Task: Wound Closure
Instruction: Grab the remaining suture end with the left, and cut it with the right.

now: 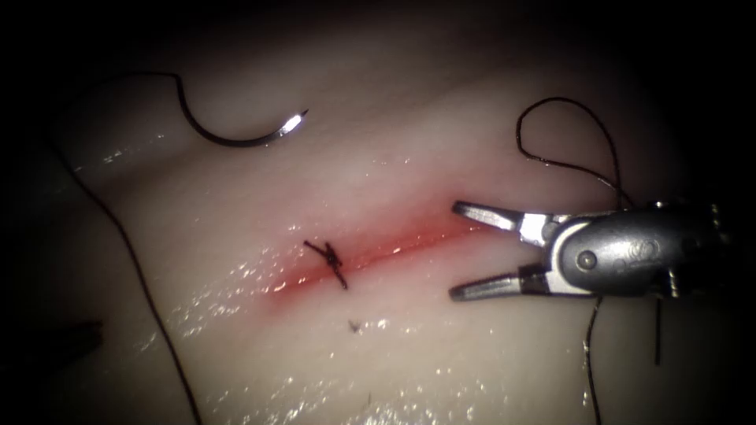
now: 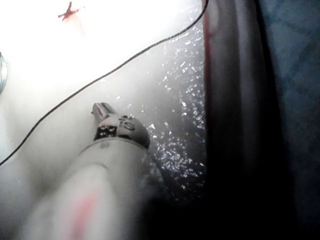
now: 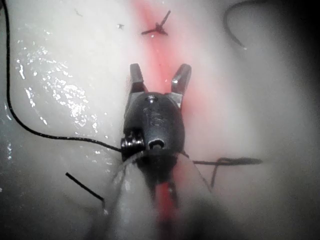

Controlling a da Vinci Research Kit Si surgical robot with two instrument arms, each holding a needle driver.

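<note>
Endoscope illumination: centred pool of light on the tissue [image 1: 394, 157]; edges fall to black.
Glare: specular flecks on wet tissue; bright glint on the needle [image 1: 293, 122] tip.
Left wrist exposure: tissue burnt out to white; shaft nearest the lens is blurred.
Right wrist focus: right tool [image 3: 161, 80] crisp; shaft base soft.

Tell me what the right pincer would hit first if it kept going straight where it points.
Probably the knotted stitch on the cut; the open, empty right pincer points along it, though its height above the tissue is unclear.
</note>
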